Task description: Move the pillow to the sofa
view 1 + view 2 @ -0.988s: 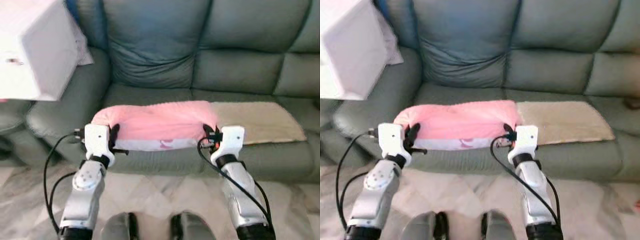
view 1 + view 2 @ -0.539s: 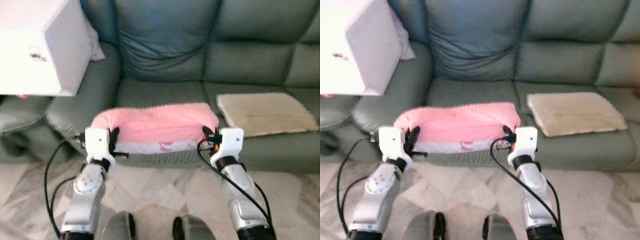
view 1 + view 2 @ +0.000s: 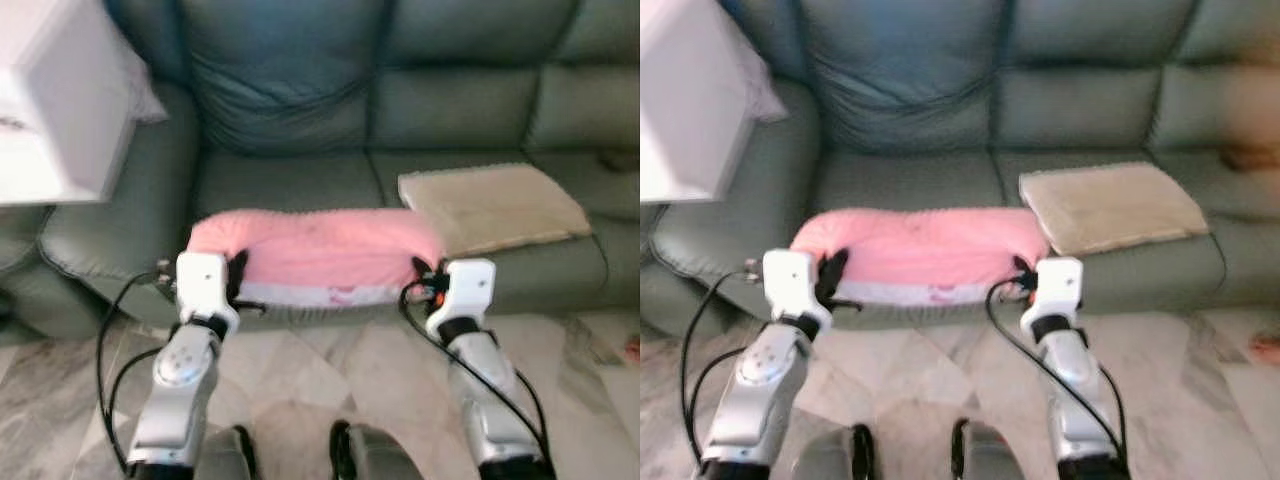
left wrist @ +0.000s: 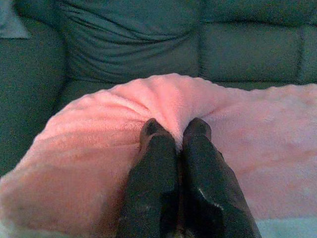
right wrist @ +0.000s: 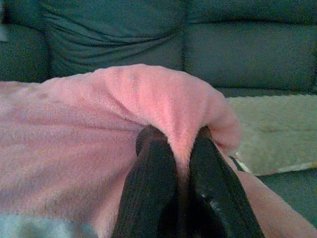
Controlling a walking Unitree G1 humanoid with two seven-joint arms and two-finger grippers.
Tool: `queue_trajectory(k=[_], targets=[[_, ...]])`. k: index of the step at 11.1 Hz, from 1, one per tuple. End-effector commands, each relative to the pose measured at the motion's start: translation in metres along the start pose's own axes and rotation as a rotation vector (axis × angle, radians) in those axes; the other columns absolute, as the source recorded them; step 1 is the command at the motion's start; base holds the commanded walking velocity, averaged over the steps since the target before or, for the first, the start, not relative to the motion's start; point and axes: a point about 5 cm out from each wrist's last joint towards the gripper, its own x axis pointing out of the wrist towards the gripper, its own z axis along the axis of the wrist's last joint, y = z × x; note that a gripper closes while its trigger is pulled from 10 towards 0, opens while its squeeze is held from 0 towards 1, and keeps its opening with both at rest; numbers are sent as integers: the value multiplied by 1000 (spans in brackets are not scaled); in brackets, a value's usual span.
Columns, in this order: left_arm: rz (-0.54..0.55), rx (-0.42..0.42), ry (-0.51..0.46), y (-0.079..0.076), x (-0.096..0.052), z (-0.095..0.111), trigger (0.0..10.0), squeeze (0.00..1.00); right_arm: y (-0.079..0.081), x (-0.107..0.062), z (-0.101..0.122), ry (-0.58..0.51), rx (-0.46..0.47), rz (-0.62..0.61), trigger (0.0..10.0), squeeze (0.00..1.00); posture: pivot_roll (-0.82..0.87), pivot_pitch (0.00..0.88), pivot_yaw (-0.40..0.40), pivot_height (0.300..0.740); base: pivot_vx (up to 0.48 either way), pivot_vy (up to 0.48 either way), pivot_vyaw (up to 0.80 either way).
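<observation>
While the pink pillow (image 3: 318, 252) hangs before the sofa (image 3: 300, 110), both jaws pinch its ends. Left gripper (image 4: 174, 130) nips one end; right gripper (image 5: 178, 135) the other.

The pink, fuzzy pillow (image 3: 318, 250), long and level, with a pale underside band, hangs pinched at both ends in front of the grey-green sofa (image 3: 300, 110), at its seat's front edge.
</observation>
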Motion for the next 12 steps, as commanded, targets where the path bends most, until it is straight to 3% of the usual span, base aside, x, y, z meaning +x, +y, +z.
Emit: queue_trajectory(k=[1, 9, 12], targets=[[9, 5, -22, 3, -2, 4, 10000, 0, 0, 1, 4, -18, -3, -1, 10000, 0, -49, 157, -35, 740, 307, 0, 0], [5, 6, -12, 1, 0, 3, 10000, 0, 4, -1, 5, -23, -4, 40, 10000, 0, -55, 168, -35, 740, 342, 0, 0], [21, 8, -7, 1, 0, 2, 10000, 0, 4, -1, 5, -22, -2, 47, 10000, 0, -57, 170, -37, 740, 205, 0, 517]])
